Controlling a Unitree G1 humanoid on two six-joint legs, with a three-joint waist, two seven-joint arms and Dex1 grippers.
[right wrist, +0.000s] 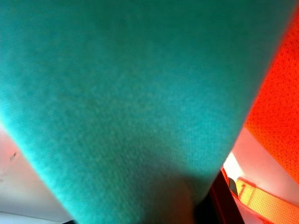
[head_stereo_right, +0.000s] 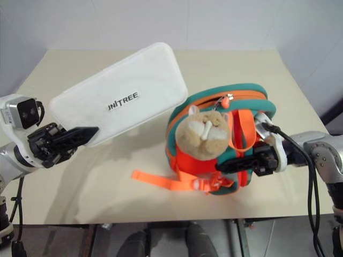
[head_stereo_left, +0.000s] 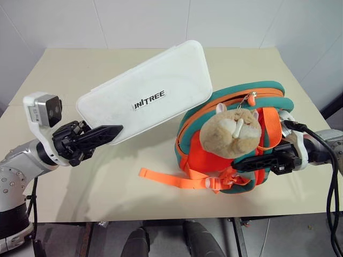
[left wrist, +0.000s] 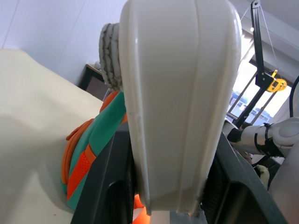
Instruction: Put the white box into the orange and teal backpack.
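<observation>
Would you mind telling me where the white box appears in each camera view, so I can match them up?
Left eye: white box upper centre, tilted, its low end in the left gripper.
Right eye: upper left, same tilt.
Left wrist: tall white end rising between the jaws.
Right wrist: I cannot make it out; teal fabric close up.
Shared landmark: the backpack.

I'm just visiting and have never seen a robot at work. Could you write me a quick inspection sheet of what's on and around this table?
Surface: beige table, bare around the things.
Job's things: white box lifted off the table, tilted, one end over the orange and teal backpack; backpack stands on the table, plush toy hanging on its front.
Clutter: nothing seen.
Grippers: left gripper clamps the box's lower end; right gripper shut on a backpack strap.
Cables: black cable along the right arm.
Surroundings: white walls.
</observation>
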